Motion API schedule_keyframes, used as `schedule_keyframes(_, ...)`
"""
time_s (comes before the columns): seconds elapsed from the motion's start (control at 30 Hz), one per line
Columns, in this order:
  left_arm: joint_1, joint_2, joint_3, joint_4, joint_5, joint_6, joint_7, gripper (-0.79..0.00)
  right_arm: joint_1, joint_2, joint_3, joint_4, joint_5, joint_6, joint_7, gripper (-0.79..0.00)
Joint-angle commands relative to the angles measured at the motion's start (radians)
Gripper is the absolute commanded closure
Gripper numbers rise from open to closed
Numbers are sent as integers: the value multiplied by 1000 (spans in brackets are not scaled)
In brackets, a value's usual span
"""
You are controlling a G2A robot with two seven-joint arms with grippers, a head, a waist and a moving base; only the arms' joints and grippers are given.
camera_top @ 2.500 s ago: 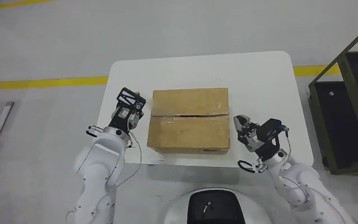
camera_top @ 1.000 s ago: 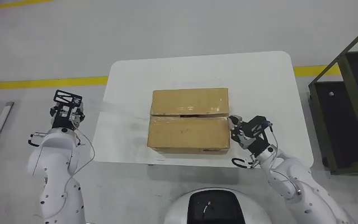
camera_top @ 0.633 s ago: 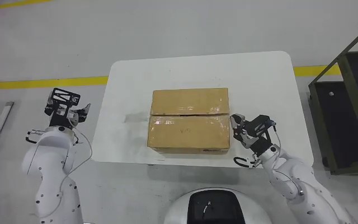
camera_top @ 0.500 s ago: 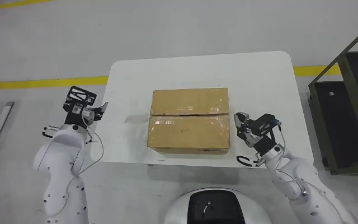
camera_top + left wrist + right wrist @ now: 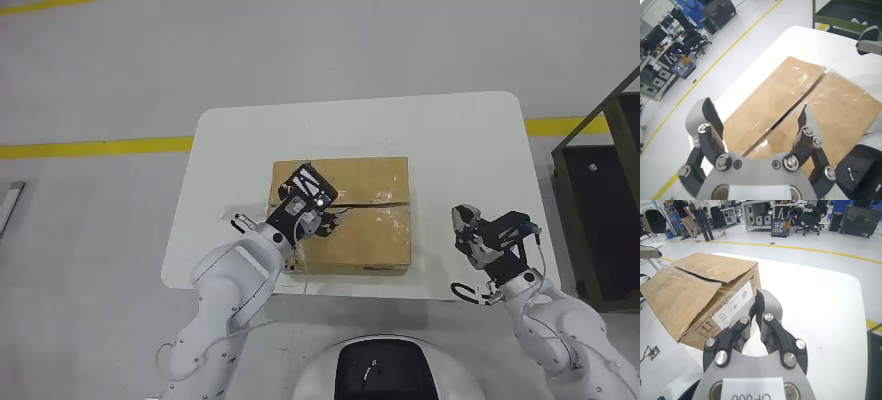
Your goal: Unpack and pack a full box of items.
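A brown cardboard box [image 5: 370,180] stands mid-table with its two top flaps folded down. The seam between the flaps [image 5: 789,113] gapes a little, and the near flap [image 5: 677,294] sits slightly raised at the right end. My left gripper [image 5: 328,215] hovers open over the box's left part, its fingertips [image 5: 711,111] to either side of the seam, holding nothing. My right gripper [image 5: 463,225] is shut and empty over bare table, just off the box's right end, which carries a white label [image 5: 732,306].
The white table [image 5: 450,140] has free surface behind and to the right of the box. A dark green rack [image 5: 600,200] stands on the floor past the table's right edge. A yellow line [image 5: 90,148] runs across the floor.
My left arm swung in from beyond the table's left edge to above the box. My right gripper drew back rightward from the box's end. The seam now gapes at the right.
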Motion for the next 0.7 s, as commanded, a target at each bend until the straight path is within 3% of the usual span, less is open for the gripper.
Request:
schedule_keyframes(0.0, -21, -4, 48, 22, 22, -15, -5, -785, -11, 0, 5, 1, 4, 0, -4, 0)
schedule_keyframes(0.23, -76, -15, 121, 120, 82, -19, -14, -785, -32, 2, 22, -7, 10, 4, -16, 0)
schedule_keyframes(0.67, -168, -31, 170, 239, 136, -39, -46, -785, -44, 4, 44, -8, 25, 3, -19, 0)
